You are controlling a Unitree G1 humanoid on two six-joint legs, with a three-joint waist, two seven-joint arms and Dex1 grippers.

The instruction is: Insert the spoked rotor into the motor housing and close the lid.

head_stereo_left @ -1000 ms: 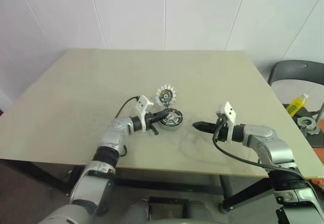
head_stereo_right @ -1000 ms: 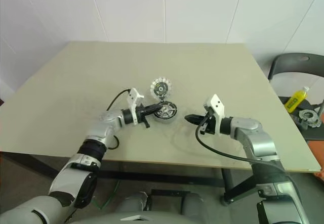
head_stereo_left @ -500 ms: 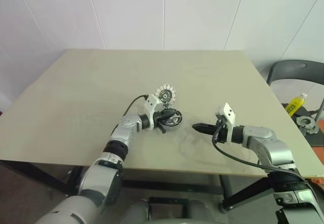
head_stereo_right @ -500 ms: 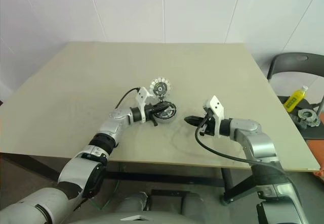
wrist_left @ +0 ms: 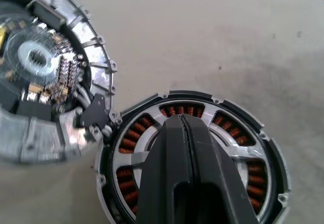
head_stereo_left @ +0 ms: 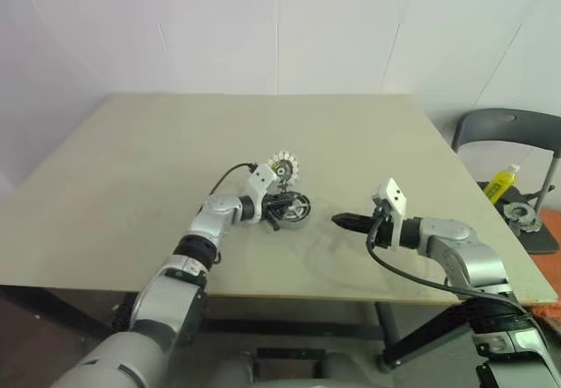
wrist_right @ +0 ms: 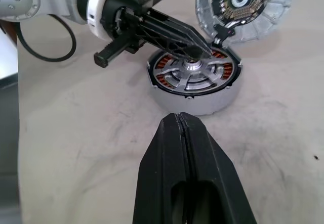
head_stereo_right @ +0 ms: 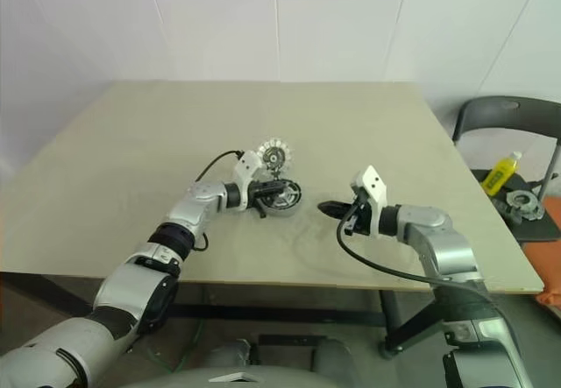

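Observation:
The motor housing (wrist_right: pixel 202 102) lies mid-table with a pale wall and a dark rim. Inside it sits the spoked rotor (wrist_right: pixel 198 72), its spokes running over the coppery windings. My left gripper (wrist_right: pixel 193 49) is shut, with its tips on the rotor's central hub; the same gripper (wrist_left: pixel 185 120) covers the hub from close up. The lid (wrist_right: pixel 263 16), silver-grey with a toothed rim, stands tilted open at the housing's far edge, joined to it by a small dark link. My right gripper (head_stereo_left: pixel 337 221) is shut and empty, a short way to the right of the housing (head_stereo_left: pixel 294 210) and pointing at it.
A black cable (head_stereo_left: pixel 223 176) loops from my left wrist over the table. Past the table's right edge stands a grey chair (head_stereo_left: pixel 504 125) holding a yellow bottle (head_stereo_left: pixel 498 182) and a round metal part (head_stereo_left: pixel 517 214). A white wall rises behind the table.
The whole picture has shifted a little as the camera moved. My left gripper stays shut at the housing and my right gripper holds still beside it.

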